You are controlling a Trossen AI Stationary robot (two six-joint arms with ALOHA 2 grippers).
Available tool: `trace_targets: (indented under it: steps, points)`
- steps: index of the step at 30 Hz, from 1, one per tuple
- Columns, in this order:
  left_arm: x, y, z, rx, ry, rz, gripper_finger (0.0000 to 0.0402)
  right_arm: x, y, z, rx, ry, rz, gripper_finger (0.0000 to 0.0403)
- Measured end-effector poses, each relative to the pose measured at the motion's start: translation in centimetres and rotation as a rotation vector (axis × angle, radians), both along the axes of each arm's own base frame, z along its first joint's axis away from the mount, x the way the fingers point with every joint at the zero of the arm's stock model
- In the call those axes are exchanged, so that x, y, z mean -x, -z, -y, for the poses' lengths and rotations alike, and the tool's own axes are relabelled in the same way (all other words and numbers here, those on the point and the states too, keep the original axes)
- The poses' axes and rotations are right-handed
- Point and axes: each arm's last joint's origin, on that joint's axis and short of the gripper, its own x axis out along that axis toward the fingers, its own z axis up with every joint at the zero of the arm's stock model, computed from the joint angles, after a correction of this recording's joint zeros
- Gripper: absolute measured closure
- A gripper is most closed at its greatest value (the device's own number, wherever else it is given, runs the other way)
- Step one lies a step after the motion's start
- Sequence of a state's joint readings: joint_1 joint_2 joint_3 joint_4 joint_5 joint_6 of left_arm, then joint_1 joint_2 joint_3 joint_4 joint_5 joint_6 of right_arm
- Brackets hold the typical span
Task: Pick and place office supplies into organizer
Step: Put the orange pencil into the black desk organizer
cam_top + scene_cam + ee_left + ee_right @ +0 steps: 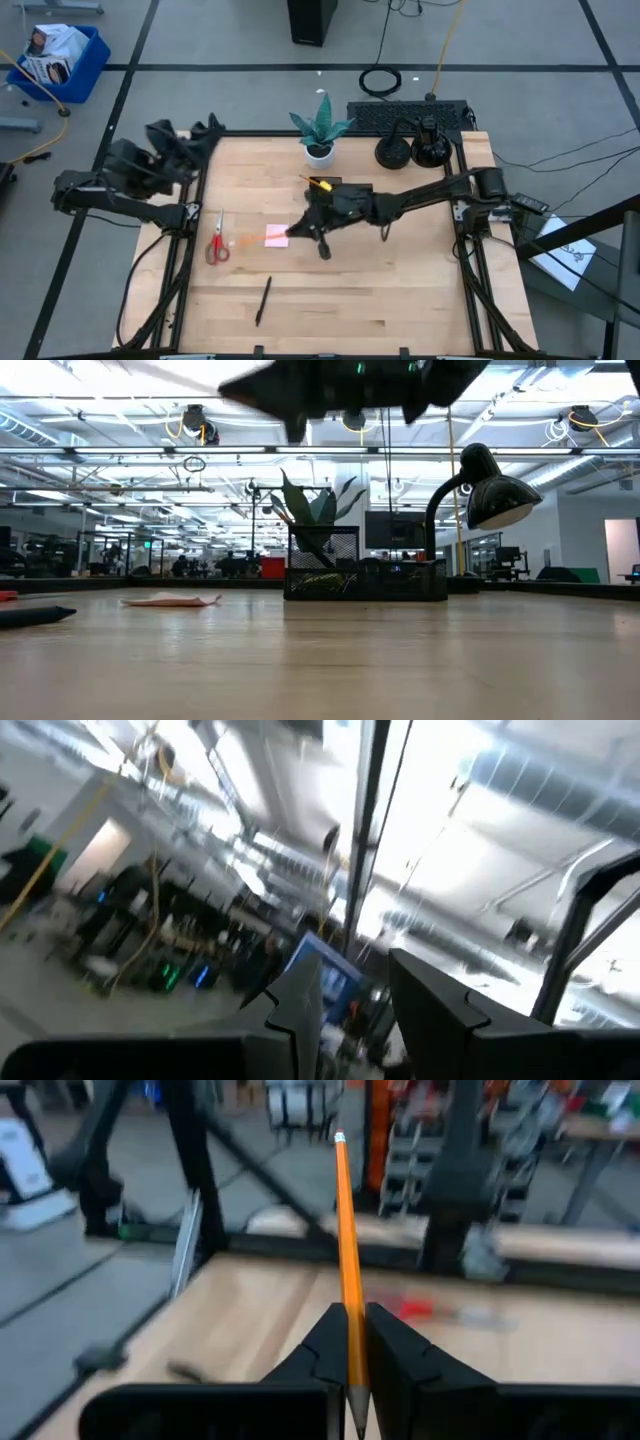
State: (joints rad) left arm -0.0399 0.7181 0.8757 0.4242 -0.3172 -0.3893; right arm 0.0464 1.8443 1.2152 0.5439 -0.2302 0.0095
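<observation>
The right gripper (352, 1365) has its fingers clamped on a long orange wooden pencil (346, 1240), lifted above the desk. I judge this the carry step. Next: swing to the black mesh organizer (365, 572) and lower the pencil in eraser-first. The left gripper (355, 1010), fingers part-open and empty, waits aside.

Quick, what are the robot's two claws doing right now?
Left gripper: open, holding nothing, off the table's left edge.
Right gripper: shut on a long orange wooden pencil.
</observation>
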Motion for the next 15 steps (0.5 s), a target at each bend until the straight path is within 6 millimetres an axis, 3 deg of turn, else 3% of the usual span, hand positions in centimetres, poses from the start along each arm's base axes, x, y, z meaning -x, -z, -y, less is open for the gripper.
trace_targets:
  steps: [4,9,15]
  points:
    - [1.2,-0.5,0.0,-0.026,-0.019,0.039,0.0282,1.2,-3.5,1.1,0.001,0.071,0.096,0.0390]
    - [1.2,-0.5,0.0,-0.012,-0.009,0.045,0.0282,2.6,-6.5,2.3,0.001,0.182,0.172,0.0390]
    - [0.3,-0.4,0.2,-0.050,-0.018,0.028,0.0282,3.7,-8.6,2.7,-0.004,0.239,0.246,0.0390]
